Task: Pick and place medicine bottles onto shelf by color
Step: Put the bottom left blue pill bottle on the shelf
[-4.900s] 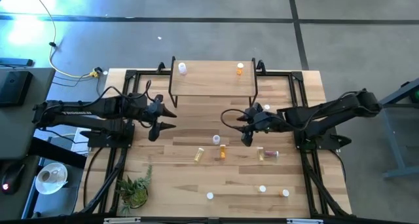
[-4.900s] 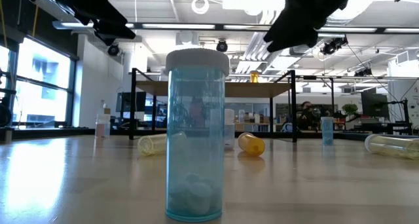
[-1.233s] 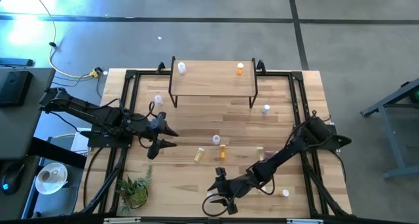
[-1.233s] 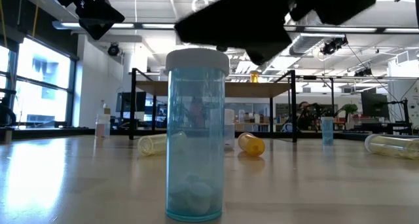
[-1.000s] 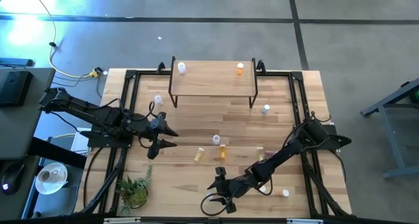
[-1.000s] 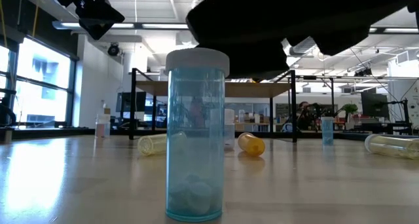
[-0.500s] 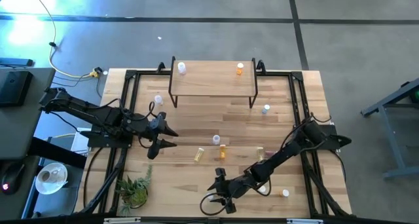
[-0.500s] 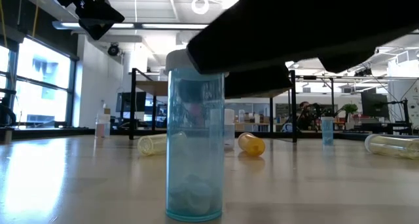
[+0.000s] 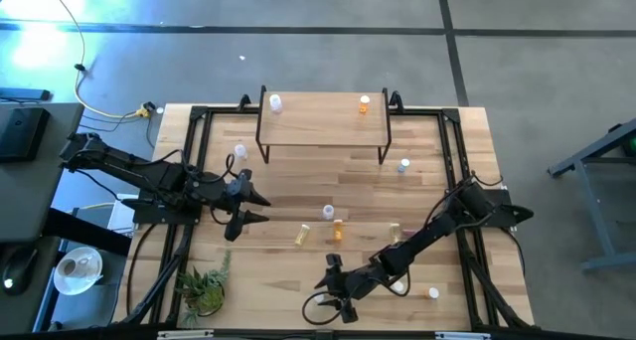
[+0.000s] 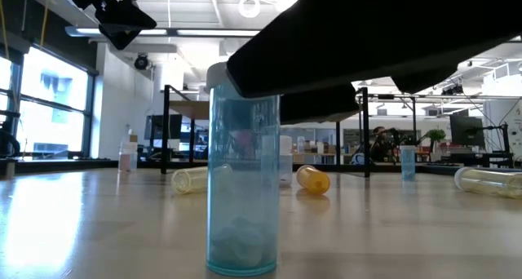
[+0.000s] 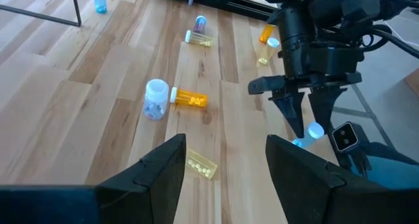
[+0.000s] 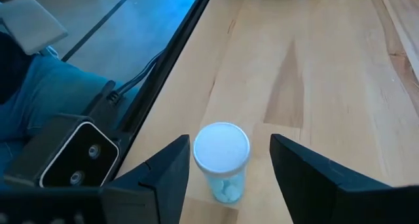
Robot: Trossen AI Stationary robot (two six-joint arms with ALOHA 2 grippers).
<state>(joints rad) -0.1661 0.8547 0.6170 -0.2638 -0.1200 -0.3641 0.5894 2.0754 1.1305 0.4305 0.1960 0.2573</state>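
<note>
Two small white-capped medicine bottles already stand on the low light-wood shelf at the table's far side; the rest remain scattered below. The right gripper, fingers spread, straddles an upright blue-tinted bottle near the front edge. The left gripper waits open at the left.

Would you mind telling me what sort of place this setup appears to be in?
Probably a robotics lab or workshop in an open-plan industrial space. The low view shows exposed ceiling ducts and strip lights above benches with a seated person; the high view shows a bare concrete floor around the table.
</note>
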